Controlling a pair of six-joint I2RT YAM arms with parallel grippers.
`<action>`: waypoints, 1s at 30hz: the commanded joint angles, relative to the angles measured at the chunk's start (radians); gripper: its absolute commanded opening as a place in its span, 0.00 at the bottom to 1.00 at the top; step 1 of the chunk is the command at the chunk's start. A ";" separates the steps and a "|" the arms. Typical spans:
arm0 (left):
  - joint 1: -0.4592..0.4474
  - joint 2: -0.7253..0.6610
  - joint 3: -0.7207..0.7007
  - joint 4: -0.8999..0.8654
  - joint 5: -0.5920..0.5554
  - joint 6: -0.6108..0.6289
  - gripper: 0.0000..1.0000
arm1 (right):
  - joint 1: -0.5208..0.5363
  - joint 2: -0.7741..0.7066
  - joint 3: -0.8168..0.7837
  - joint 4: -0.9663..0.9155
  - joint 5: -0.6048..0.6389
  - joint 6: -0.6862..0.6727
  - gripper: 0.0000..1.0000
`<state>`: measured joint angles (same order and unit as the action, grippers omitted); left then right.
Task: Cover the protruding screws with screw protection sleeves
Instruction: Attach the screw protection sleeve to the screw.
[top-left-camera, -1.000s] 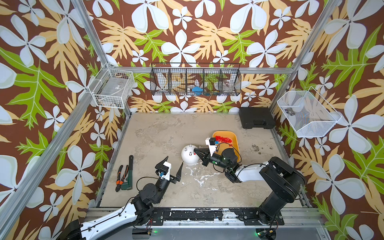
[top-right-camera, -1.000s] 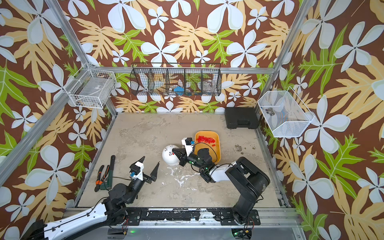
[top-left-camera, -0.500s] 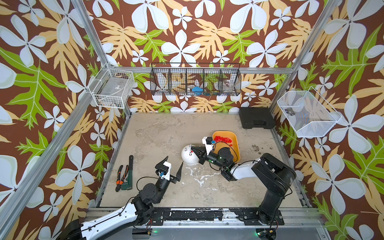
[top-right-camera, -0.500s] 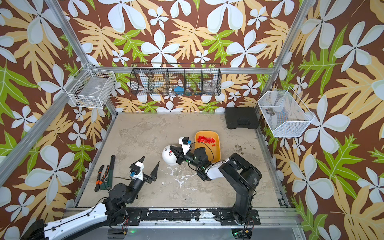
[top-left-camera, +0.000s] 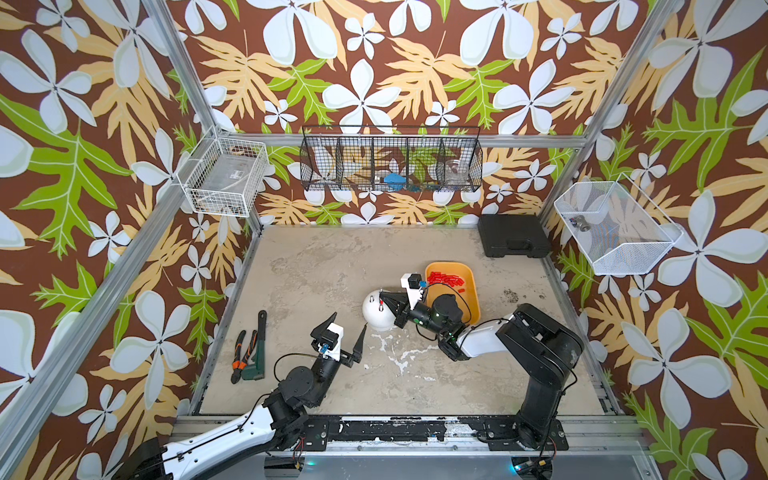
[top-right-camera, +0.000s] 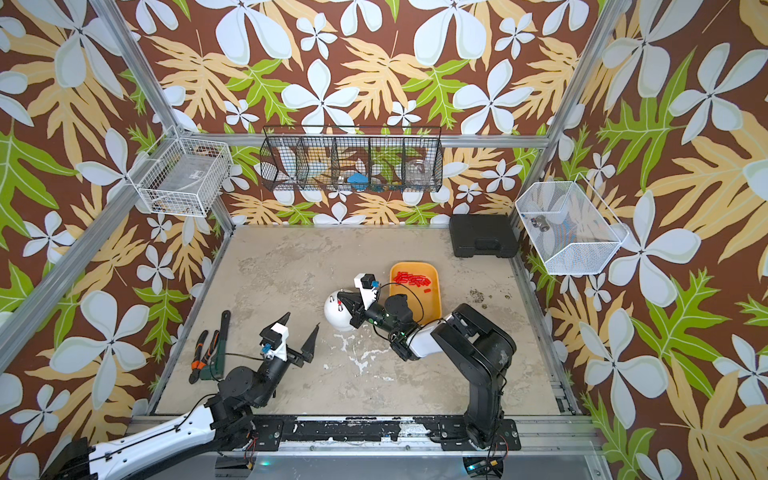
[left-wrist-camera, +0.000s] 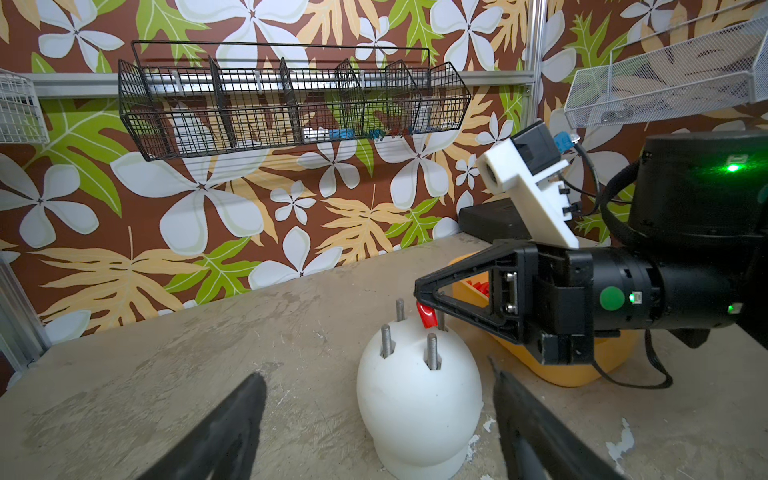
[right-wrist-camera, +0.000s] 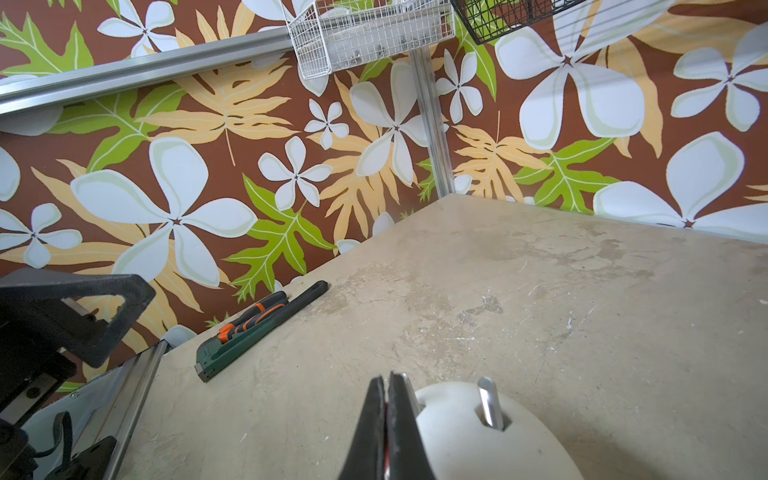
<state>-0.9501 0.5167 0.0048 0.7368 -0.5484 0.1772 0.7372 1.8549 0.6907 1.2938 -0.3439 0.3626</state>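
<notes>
four protruding screws (left-wrist-camera: 432, 351), one held sleeve (left-wrist-camera: 427, 314)

- Black hard case (top-left-camera: 513, 241): lies flat in the far right corner of the table (top-left-camera: 332, 266), lid shut.
- Orange-handled pliers (top-left-camera: 240, 355): near the left edge, toward the front, touching a green and black hand tool (top-left-camera: 257, 349) alongside.
- Black wire basket (top-left-camera: 390, 160): hung on the back wall, split into compartments; a blue item (top-left-camera: 394, 179) sits in a middle one.
- White wire basket (top-left-camera: 226, 176): fixed above the far left corner.
- White mesh bin (top-left-camera: 615, 228): mounted on the right wall, small metal parts inside.
</notes>
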 joint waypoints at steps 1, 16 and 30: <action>0.002 0.000 -0.020 0.024 -0.002 0.008 0.86 | 0.000 0.009 0.003 0.044 0.006 -0.016 0.00; 0.002 0.006 -0.019 0.023 0.001 0.010 0.86 | 0.003 0.030 -0.016 0.072 0.008 -0.024 0.00; 0.002 0.013 -0.017 0.026 0.001 0.014 0.86 | 0.018 0.020 -0.043 0.093 -0.003 -0.042 0.00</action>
<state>-0.9501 0.5285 0.0048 0.7376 -0.5480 0.1848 0.7517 1.8809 0.6594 1.3521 -0.3351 0.3359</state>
